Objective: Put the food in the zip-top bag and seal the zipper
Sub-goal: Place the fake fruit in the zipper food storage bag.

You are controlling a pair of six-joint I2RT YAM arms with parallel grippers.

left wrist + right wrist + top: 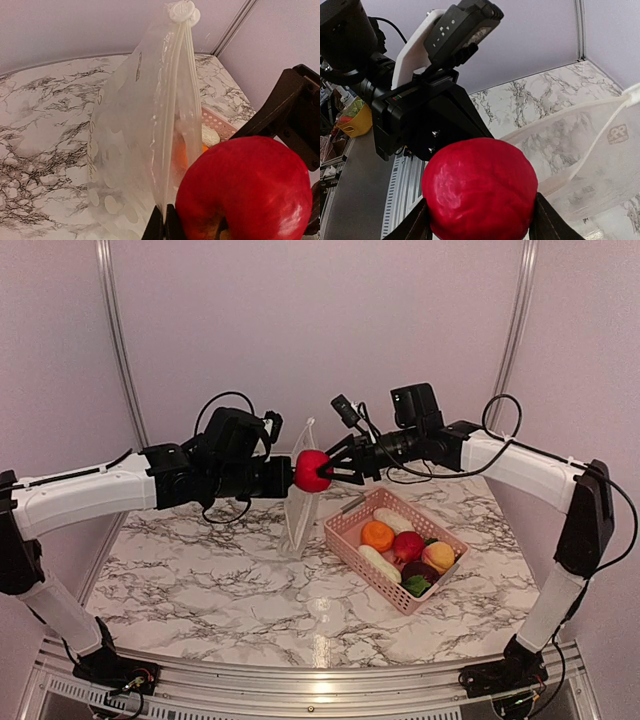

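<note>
The left gripper [163,227] is clenched on one edge of the bag [299,512] and holds it upright, I judge so that the right gripper [326,472], clamped on the apple [311,470], can feed it in at the mouth. The remaining food [377,535] waits in the basket [362,568] at four o'clock from the bag, on a marble-patterned table [200,570] between pale lilac walls [300,320].

Pink slotted basket [360,568] on white marble-patterned table [200,580], pale lilac walls [300,320], aluminium frame posts [112,330]
</note>
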